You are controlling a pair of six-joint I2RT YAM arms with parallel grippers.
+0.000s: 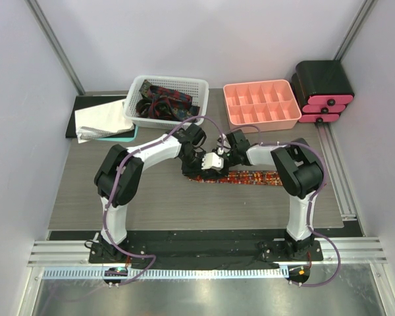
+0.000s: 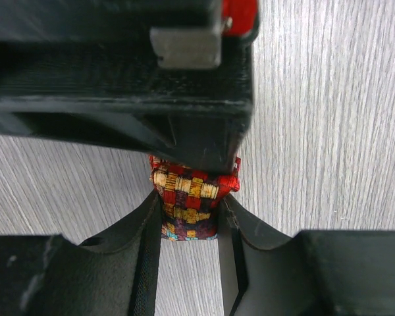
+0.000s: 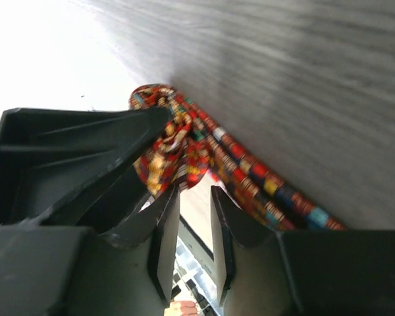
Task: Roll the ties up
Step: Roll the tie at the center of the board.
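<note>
Red tie (image 1: pixel 250 178) on grey table (image 1: pixel 85 191), left jaws clamping it, right jaws apart.

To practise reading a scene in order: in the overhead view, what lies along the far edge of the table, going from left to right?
White cloth on a dark mat → white basket holding ties → pink divided tray → black-and-pink drawer box.

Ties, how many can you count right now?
1 certain: the red patterned tie on the table, its rolled end clamped in the left gripper. More ties lie tangled in the white basket, too jumbled to count.
</note>
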